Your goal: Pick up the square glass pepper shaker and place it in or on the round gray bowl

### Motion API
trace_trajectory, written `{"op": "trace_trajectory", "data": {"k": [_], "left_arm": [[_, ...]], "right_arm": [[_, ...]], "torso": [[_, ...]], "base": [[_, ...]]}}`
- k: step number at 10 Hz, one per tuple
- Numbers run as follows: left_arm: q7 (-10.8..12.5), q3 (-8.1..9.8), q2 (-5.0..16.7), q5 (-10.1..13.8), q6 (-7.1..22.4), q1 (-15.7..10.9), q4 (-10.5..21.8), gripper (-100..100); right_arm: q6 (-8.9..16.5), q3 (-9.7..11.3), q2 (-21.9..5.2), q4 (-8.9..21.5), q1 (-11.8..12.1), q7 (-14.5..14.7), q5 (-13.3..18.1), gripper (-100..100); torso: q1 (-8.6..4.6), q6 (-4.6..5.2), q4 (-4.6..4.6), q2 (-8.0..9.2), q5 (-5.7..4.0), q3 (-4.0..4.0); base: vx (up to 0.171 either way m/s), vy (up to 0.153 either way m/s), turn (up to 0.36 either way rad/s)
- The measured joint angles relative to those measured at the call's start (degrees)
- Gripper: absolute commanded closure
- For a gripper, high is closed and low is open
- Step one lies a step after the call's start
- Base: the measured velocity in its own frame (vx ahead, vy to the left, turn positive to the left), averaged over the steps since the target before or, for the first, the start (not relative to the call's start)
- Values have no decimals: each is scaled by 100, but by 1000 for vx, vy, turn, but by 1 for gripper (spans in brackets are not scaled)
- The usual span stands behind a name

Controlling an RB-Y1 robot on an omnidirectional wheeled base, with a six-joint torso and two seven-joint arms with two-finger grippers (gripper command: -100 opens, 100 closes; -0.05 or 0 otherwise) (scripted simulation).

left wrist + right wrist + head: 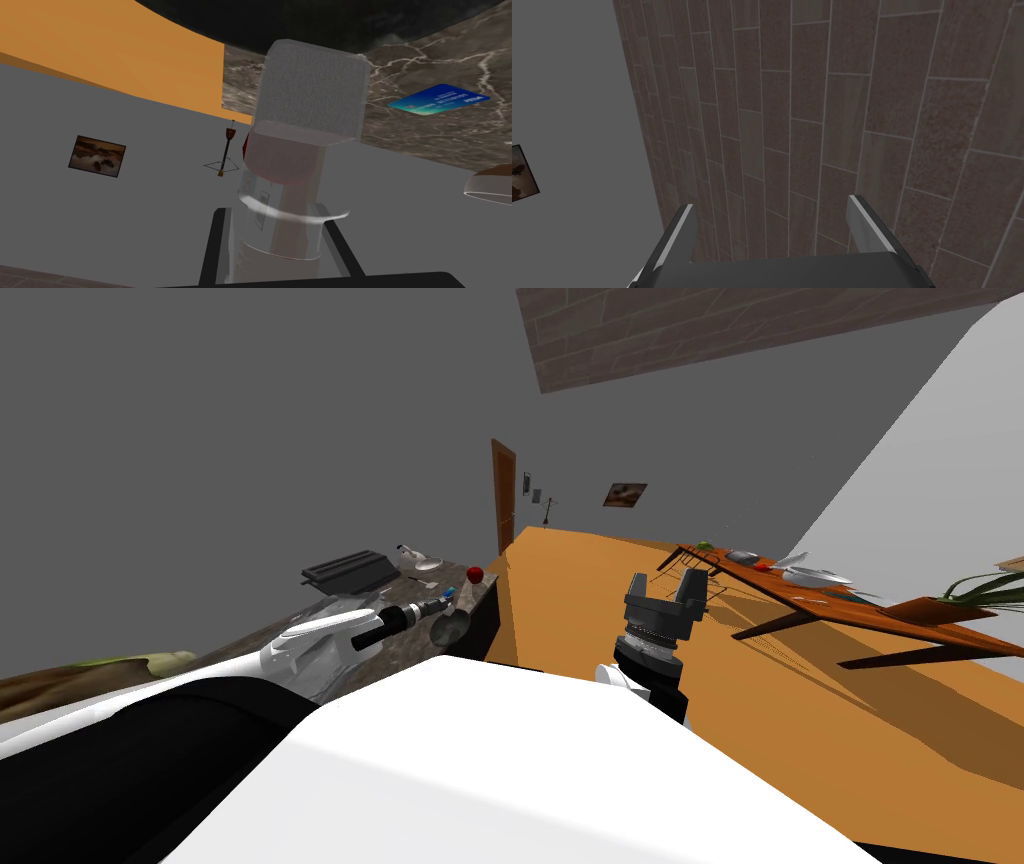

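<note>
My left gripper [272, 212] is shut on the square glass pepper shaker [305, 125], a clear body with a frosted grey block end, gripped by its sides. In the head view the left gripper [434, 607] reaches over a dark marbled counter [400, 643], and the shaker's tip hangs just above the rim of the round grey bowl [449, 626] near the counter's end. My right gripper [668, 586] is raised beside my chest over the orange floor, its fingers [684, 225] open with nothing between them.
On the counter lie a blue card [440, 99], a red apple [475, 575], a black tray [350, 570] and pale dishes [418, 558]. A pale bowl rim [492, 187] sits beyond the card. A wooden table [850, 608] with dishes stands to the right.
</note>
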Motion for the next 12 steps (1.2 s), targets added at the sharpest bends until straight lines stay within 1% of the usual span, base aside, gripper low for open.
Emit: {"op": "trace_trajectory", "data": {"k": [4, 5, 6, 7, 10, 12], "left_arm": [[0, -1, -1, 0, -2, 1, 1, -100], [0, -1, -1, 0, -2, 1, 1, 0], [0, -1, -1, 0, -2, 1, 1, -100], [53, 47, 129, 72, 27, -19, -32, -100], [267, 329, 522, 287, 98, 70, -175, -100], [387, 416, 751, 415, 155, 36, -234, -100]], "right_arm": [[0, 0, 0, 0, 0, 0, 0, 0], [0, 0, 0, 0, 0, 0, 0, 0], [0, 0, 0, 0, 0, 0, 0, 0], [0, 0, 0, 0, 0, 0, 0, 0], [0, 0, 0, 0, 0, 0, 0, 0], [0, 0, 0, 0, 0, 0, 0, 0]], "torso": [[5, 1, -4, -15, 2, -9], [6, 1, -4, -16, 2, -10], [6, 1, -4, -16, 2, -10], [5, 2, -4, -15, 1, -9], [6, 2, -2, -10, 1, -6], [6, 2, -3, -11, 1, -7]], "base": [[0, 0, 0], [0, 0, 0], [-11, 0, 27], [-19, 1, 27], [-20, 3, 24], [-15, 2, 19]]}}
